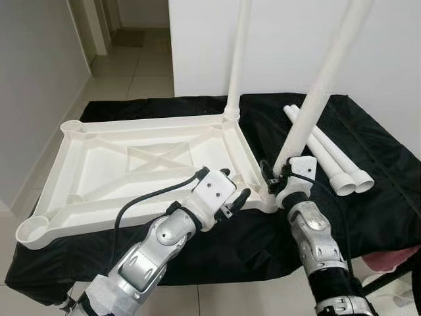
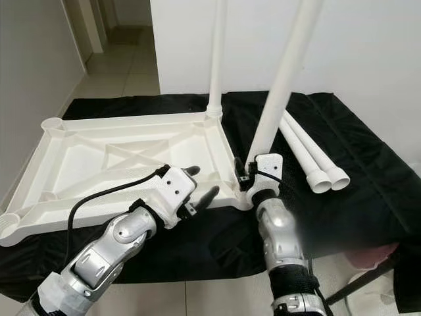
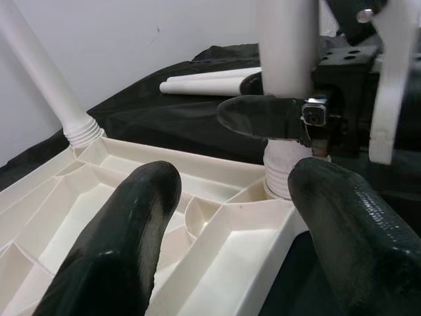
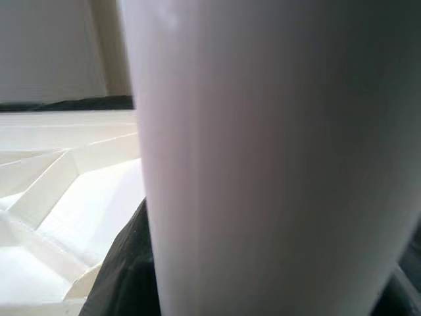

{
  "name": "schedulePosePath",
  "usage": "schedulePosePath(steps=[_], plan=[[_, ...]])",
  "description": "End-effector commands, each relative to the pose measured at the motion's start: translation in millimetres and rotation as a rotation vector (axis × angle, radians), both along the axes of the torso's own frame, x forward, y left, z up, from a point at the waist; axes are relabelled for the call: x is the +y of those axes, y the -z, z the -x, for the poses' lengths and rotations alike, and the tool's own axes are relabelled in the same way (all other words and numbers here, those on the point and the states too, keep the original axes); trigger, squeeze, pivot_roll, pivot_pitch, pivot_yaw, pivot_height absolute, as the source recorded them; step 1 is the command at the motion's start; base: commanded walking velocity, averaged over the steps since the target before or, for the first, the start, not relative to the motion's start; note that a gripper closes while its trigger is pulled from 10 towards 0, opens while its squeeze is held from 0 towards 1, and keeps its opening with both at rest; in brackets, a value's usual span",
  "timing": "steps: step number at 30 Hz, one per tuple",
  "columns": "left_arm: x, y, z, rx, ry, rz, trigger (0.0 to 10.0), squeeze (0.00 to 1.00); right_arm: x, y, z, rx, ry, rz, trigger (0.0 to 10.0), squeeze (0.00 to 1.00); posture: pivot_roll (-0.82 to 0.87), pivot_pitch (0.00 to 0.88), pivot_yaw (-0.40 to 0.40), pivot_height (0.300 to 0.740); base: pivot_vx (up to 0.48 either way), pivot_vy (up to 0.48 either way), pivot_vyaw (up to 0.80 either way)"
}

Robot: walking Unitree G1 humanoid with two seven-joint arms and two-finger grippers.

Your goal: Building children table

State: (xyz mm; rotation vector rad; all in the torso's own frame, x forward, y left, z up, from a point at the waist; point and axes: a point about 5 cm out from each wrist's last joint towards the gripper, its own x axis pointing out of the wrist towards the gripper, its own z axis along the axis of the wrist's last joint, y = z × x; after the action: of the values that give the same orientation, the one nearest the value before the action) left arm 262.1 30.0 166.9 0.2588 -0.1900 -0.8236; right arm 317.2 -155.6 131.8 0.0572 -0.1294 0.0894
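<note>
White ribbed tabletop (image 1: 131,158) lies inverted — right gripper (image 1: 279,179) clamps a tilted leg (image 1: 316,99); left gripper (image 1: 233,197) gapes empty.

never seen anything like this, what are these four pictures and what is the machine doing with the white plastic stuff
This is a humanoid robot with two silver arms, each ending in two black fingers. The two wide pictures come from cameras in its head, looking down. The other two come from cameras on its wrists, looking along the fingers.

On a black cloth lies a white table top, upside down, ribs showing. One leg already stands in its far corner. The right gripper is shut on a second leg, holding it tilted at the near corner socket. The left gripper is open, its fingers either side of the table top's edge near that corner. Two spare legs lie on the cloth to the right.
</note>
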Motion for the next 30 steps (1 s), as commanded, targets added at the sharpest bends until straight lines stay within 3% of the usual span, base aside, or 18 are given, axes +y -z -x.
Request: schedulePosePath(steps=[1,5,8,17,18,19,20,27,28,30], plan=[[-4.1,-1,4.7,-0.002,0.112,-0.043,10.0,0.0,3.5,25,7.3,0.117,0.042,-0.056,10.0,0.0,-0.01,0.0,0.007,0.74,0.0,0.0,0.0],[-4.3,-1,4.6,-0.001,0.111,-0.043,10.0,0.0,12.6,24,11.7,0.112,0.091,-0.103,10.0,0.0,-0.01,0.0,0.002,0.74,0.0,0.0,0.0],[-2.7,-1,2.6,-0.003,0.098,-0.044,10.0,0.0,25.1,23,15.4,0.131,0.194,-0.175,10.0,0.0,-0.01,0.0,-0.001,0.74,0.0,0.0,0.0],[-2.7,-1,-0.6,-0.007,0.086,-0.04,10.0,0.0,38.3,13,14.7,0.108,0.141,-0.182,10.0,0.0,-0.01,0.0,-0.004,0.74,0.0,0.0,0.0],[-2.7,-2,-1.0,-0.008,0.085,-0.039,10.0,0.0,37.1,10,14.1,0.093,0.133,-0.177,10.0,0.63,-0.01,0.0,-0.005,0.74,0.0,0.0,0.0],[-2.7,-2,-1.0,-0.008,0.085,-0.039,10.0,0.0,37.1,10,14.1,0.093,0.133,-0.177,10.0,0.63,-0.01,0.0,-0.005,0.74,0.0,0.0,0.0],[-2.7,-2,-1.2,-0.01,0.084,-0.038,10.0,0.0,34.4,7,12.9,0.067,0.123,-0.161,10.0,1.0,-0.01,0.0,-0.005,0.74,0.0,0.0,0.0],[-2.1,-3,-2.0,-0.013,0.082,-0.039,10.0,0.0,18.6,-6,5.4,-0.004,0.072,-0.11,10.0,0.98,-0.02,0.0,-0.004,0.74,0.0,0.0,0.0],[-2.0,-3,-2.4,-0.014,0.081,-0.04,10.0,0.0,14.7,-7,3.5,-0.011,0.044,-0.1,10.0,0.0,-0.01,0.0,-0.005,0.74,0.0,0.0,0.0],[-1.9,-3,-2.4,-0.016,0.08,-0.041,10.0,0.0,5.4,-9,0.1,-0.019,-0.014,-0.065,10.0,0.0,-0.01,0.0,-0.004,0.74,0.0,0.0,0.0]])
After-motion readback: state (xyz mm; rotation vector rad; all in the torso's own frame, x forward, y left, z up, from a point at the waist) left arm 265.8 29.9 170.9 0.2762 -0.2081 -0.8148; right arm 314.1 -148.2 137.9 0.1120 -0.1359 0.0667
